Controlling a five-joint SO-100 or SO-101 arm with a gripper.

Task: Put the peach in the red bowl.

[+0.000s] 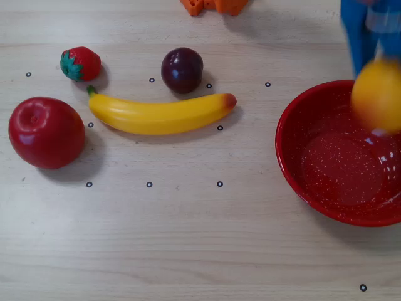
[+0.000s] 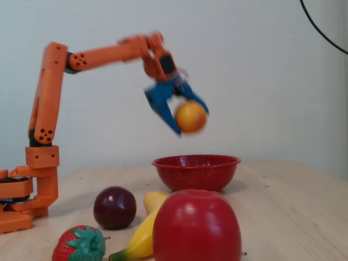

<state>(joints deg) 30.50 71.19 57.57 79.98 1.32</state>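
— Operator: I can't judge my hand (image 2: 187, 117) here; it's motion-smeared in the fixed view, and overhead its blue fingers (image 1: 360, 34) run off the top edge.
— And the fruit?
— The peach (image 1: 376, 103) is blurred too. The red bowl (image 1: 294, 169) is cut at the right edge, and the apple (image 2: 197, 228) hides part of the banana (image 2: 142, 234).

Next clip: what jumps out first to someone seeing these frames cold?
The orange arm holds the peach in its blue gripper, in the air above the red bowl. Overhead, the blurred peach sits over the bowl's far right rim. The red apple looms largest in the fixed view's foreground.
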